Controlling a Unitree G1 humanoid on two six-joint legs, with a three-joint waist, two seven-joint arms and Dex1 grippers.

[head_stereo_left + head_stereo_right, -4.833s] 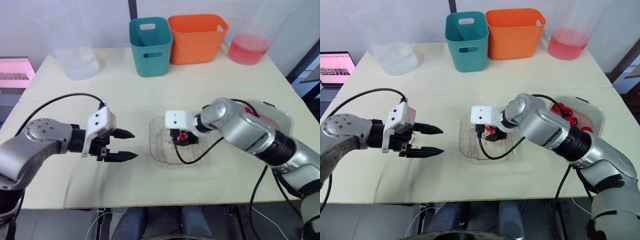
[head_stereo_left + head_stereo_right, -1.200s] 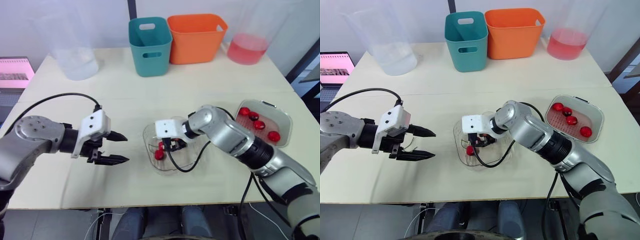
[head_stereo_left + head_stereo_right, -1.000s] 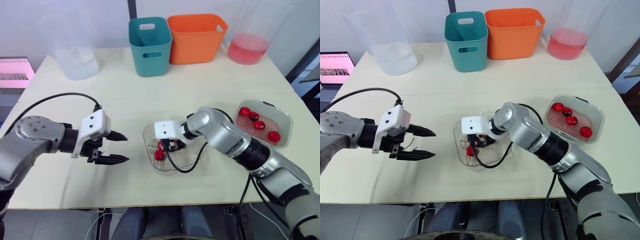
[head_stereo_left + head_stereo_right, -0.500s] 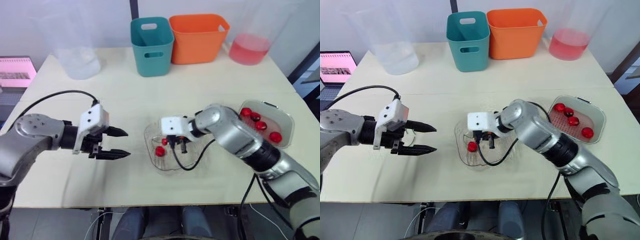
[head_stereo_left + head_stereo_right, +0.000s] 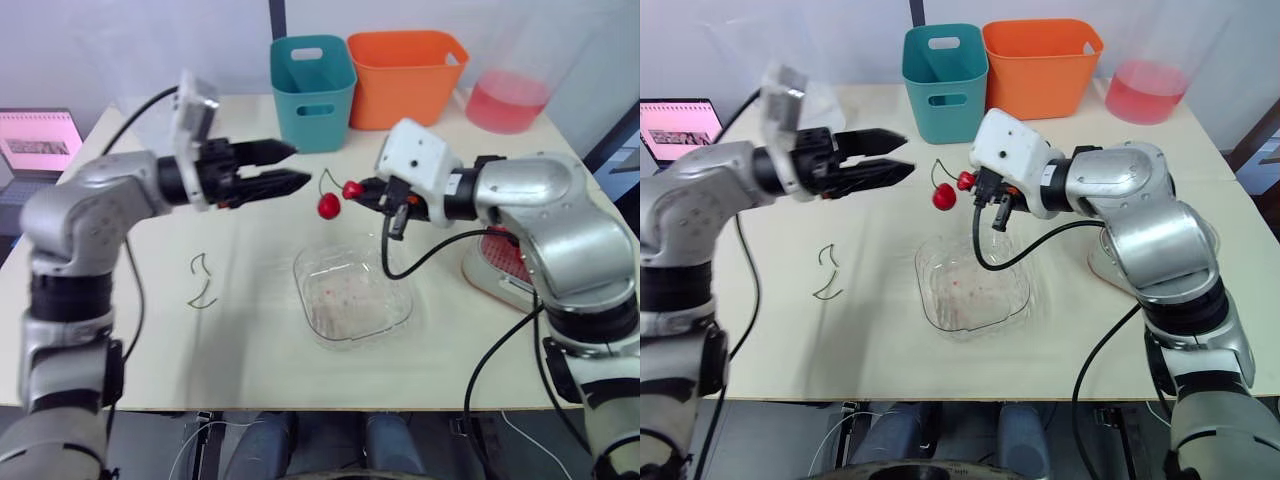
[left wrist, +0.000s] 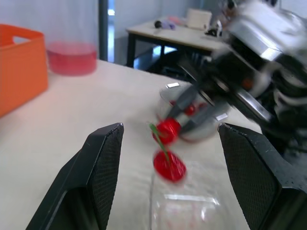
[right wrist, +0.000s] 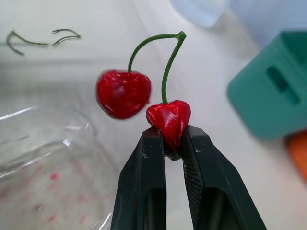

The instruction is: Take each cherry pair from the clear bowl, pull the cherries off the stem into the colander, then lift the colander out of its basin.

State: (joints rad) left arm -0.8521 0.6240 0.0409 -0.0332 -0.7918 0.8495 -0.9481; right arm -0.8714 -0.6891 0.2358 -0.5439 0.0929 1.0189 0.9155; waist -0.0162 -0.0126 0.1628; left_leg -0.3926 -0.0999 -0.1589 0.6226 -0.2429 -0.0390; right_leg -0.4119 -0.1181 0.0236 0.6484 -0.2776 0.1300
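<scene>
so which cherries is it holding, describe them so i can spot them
Find the clear bowl in the middle of the table and look just beyond and above it. There the right gripper pinches one cherry of a cherry pair, the other hanging from their shared green stem. Unlike the bare stems lying on the table, it has fruit and is in the air.

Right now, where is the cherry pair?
In the head views, the cherry pair hangs in the air above the clear bowl, one cherry pinched in the right end effector, with the open left end effector close on its left.
</scene>
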